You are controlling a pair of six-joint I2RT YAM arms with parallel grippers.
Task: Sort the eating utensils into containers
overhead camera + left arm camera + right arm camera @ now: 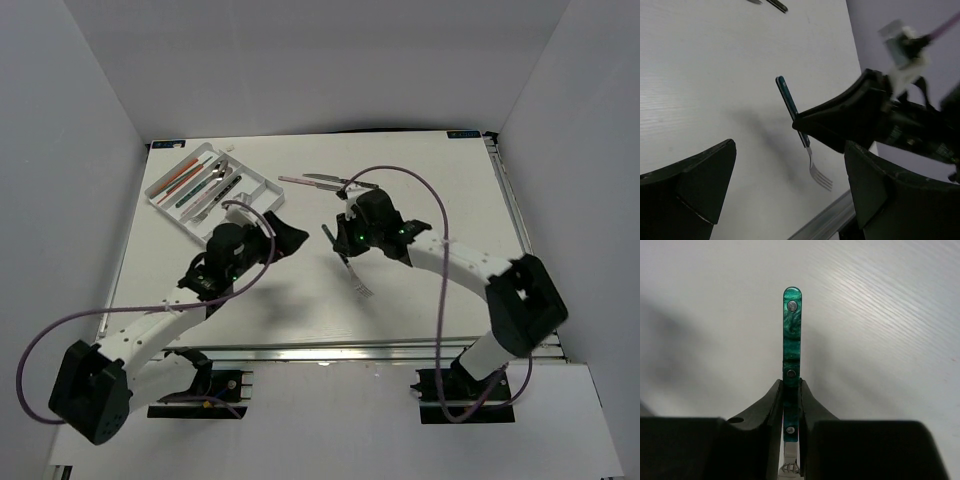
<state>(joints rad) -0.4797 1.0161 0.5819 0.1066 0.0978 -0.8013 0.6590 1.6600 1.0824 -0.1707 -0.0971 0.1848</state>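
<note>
My right gripper (340,243) is shut on a teal-handled fork (792,330) and holds it above the table; its tines (364,290) point toward the near edge. The fork also shows in the left wrist view (790,102), clamped by the right fingers (840,120). My left gripper (283,230) is open and empty, just left of the fork. The white cutlery tray (165,205) lies at the far left with several utensils and chopsticks (185,175) in its compartments. A pink-handled utensil (298,181) and a dark-handled one (330,180) lie loose at the far centre.
White walls close in the table on the left, back and right. A metal rail (330,350) runs along the near edge. Purple cables (420,180) loop over both arms.
</note>
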